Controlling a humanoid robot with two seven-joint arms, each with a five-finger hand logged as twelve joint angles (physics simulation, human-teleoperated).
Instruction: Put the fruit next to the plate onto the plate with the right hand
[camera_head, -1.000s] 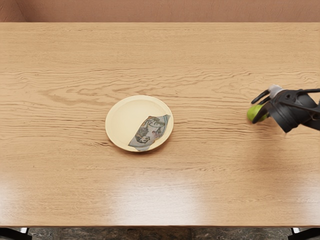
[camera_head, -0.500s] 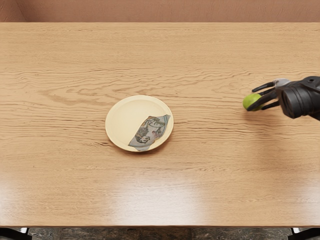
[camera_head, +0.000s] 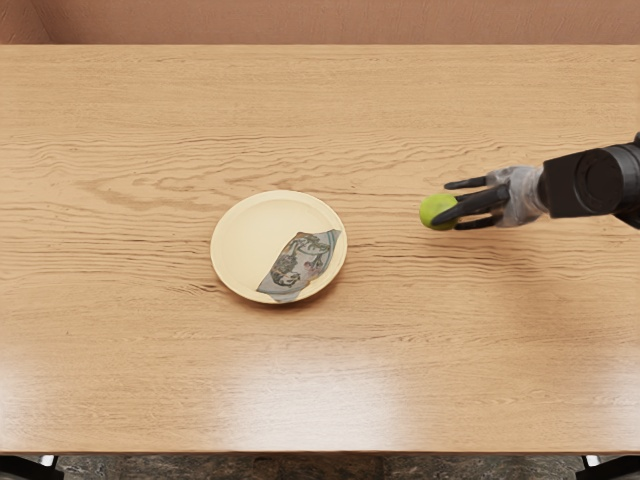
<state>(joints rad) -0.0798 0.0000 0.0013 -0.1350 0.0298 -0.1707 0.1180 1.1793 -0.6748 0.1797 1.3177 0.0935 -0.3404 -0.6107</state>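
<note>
Gripping the green fruit at its fingertips, the right robot hand holds it just over the table. The pick-up looks done. The plate lies well beyond those fingertips, so carrying across and releasing remain.

The right arm comes in from the right edge of the head view, its dark forearm lying nearly level and pointing left. Ahead of the wrist, the grey-backed right hand reaches leftward with its dark fingers stretched long rather than curled tight. The fingertips pinch a small green fruit at the hand's far end. The uppermost finger juts out straight above the others.
</note>
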